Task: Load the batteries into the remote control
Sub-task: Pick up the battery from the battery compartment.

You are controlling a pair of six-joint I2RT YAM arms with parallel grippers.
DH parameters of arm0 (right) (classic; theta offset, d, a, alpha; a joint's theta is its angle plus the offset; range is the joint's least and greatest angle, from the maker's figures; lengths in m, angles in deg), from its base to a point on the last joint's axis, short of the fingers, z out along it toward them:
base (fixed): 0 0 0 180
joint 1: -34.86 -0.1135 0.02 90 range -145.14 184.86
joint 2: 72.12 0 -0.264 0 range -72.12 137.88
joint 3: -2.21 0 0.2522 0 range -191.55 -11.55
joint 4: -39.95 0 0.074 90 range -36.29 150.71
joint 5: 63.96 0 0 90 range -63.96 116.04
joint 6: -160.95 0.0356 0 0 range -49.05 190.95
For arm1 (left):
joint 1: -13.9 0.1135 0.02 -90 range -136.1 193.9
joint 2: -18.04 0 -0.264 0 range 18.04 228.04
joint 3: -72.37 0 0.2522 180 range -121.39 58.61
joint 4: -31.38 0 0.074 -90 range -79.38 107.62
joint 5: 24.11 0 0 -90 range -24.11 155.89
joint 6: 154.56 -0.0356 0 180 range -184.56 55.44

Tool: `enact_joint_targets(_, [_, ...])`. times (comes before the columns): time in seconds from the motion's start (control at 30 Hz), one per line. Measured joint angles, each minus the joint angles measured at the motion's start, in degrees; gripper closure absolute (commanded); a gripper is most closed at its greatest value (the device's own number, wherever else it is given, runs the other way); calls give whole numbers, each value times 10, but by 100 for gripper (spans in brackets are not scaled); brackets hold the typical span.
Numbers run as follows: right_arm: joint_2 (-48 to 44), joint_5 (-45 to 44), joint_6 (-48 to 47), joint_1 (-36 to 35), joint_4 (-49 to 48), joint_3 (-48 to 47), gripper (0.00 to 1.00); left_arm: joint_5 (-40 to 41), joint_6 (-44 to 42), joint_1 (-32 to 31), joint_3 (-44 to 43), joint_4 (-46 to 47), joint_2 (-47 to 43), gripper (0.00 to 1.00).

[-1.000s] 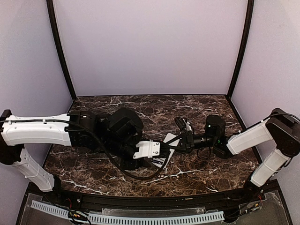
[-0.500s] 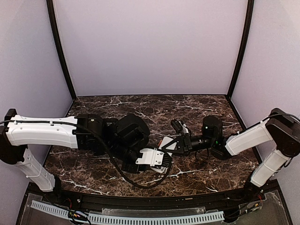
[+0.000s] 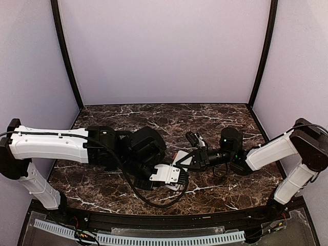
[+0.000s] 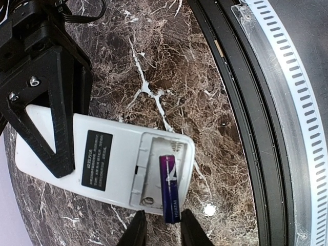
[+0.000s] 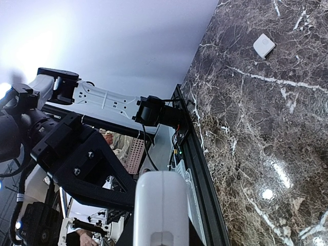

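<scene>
The remote control point(image 4: 102, 159) lies back-up just over the marble, its battery bay open. A dark blue-purple battery point(image 4: 170, 184) lies slanted in the bay, its lower end sticking out past the remote's edge. My left gripper point(image 4: 163, 236) is at that end. Its jaws stand a little apart, with a gap left of the battery. My right gripper point(image 3: 190, 159) is shut on the remote's other end, and its black fingers point(image 4: 56, 102) show in the left wrist view. The right wrist view shows the remote's white edge point(image 5: 161, 205) between its jaws.
A small white square piece point(image 5: 264, 45) lies on the marble table point(image 3: 220, 123) away from the arms. The black rail and slotted white strip point(image 4: 287, 102) of the table's near edge run close to the remote. Purple walls enclose the table.
My left arm has moved right and nearer the table's front edge, onto the remote. Its jaws have narrowed. My right gripper has shifted the remote slightly left.
</scene>
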Motion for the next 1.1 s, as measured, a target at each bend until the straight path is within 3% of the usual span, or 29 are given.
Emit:
enact_joint_targets(0.33, [3, 0, 5, 0, -13, 0, 100, 0, -5, 0, 0, -3, 7, 83])
enact_joint_targets(0.8, [8, 2, 9, 0, -21, 0, 100, 1, -11, 0, 0, -5, 7, 99])
enact_joint_targets(1.1, [12, 8, 11, 0, -44, 0, 100, -8, -12, 0, 2, -3, -3, 100])
